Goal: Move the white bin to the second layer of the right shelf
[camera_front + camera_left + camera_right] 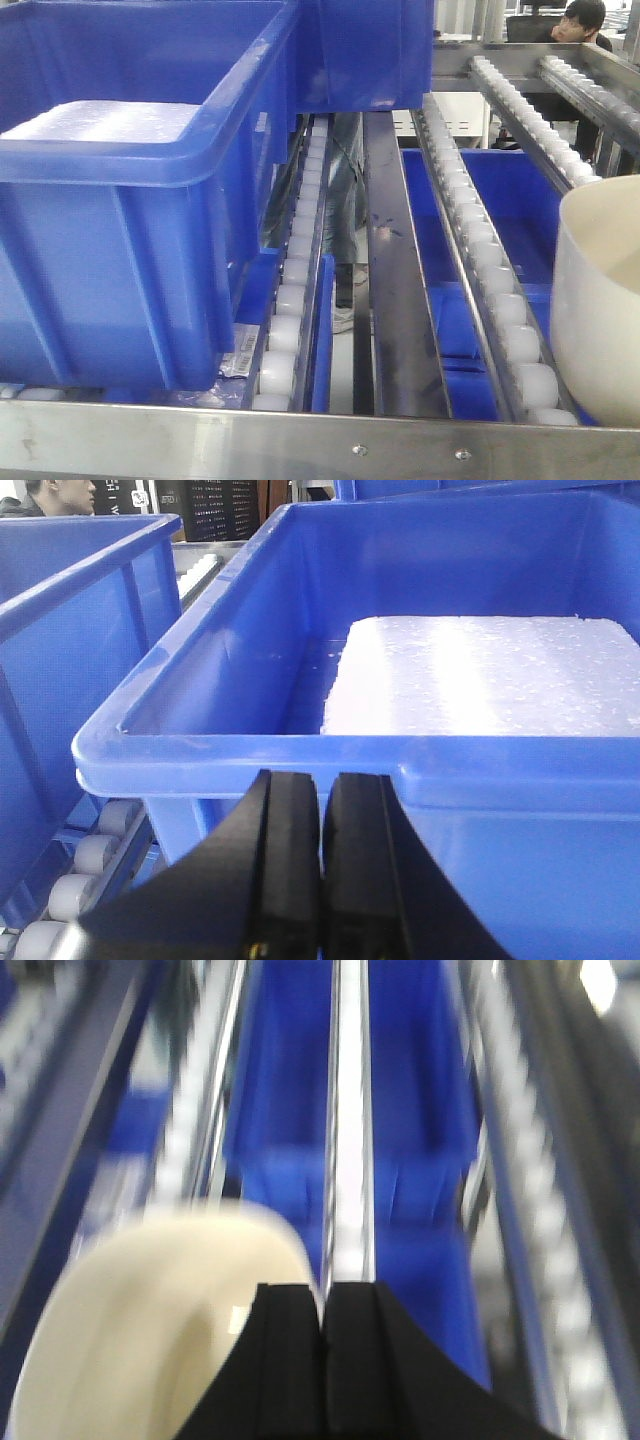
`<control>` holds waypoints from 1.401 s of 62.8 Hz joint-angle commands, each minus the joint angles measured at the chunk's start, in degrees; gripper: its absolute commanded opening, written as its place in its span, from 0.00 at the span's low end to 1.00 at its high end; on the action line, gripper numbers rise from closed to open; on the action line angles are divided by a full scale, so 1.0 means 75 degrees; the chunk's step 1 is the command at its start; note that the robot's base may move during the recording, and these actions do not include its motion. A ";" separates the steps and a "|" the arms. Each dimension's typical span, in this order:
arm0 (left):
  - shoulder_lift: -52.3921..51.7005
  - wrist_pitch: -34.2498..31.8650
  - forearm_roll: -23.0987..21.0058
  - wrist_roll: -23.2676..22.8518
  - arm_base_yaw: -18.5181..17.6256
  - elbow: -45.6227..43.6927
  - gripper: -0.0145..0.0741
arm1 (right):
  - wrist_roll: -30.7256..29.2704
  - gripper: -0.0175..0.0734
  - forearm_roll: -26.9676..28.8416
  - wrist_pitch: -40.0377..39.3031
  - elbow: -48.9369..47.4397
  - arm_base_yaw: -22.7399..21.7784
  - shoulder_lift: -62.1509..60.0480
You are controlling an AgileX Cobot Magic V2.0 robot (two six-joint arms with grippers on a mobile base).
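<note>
Bin (600, 310) sits at the near right of the roller shelf (480, 250), mostly carried there but seemingly not yet released. Right gripper (324, 1345) has its fingers pinched together on the bin's rim; left gripper (322, 860) is closed, empty, beside a blue crate (400, 770).
</note>
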 commanded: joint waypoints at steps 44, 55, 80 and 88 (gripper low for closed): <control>-0.0101 -0.0645 -0.0046 -0.0020 -0.0045 0.0281 0.26 | 0.0751 0.25 -0.1182 -0.3365 0.3245 0.0021 -0.3410; -0.0101 -0.0645 -0.0046 -0.0020 -0.0045 0.0281 0.26 | 0.0751 0.25 -0.1182 -0.3417 0.3245 0.0033 -0.3410; -0.0101 -0.0645 -0.0046 -0.0020 -0.0045 0.0281 0.26 | 0.0751 0.25 -0.1182 -0.3417 0.3245 0.0033 -0.3410; -0.0101 -0.0645 -0.0046 -0.0020 -0.0045 0.0281 0.26 | 0.0751 0.25 -0.1182 -0.3417 0.3245 0.0033 -0.3410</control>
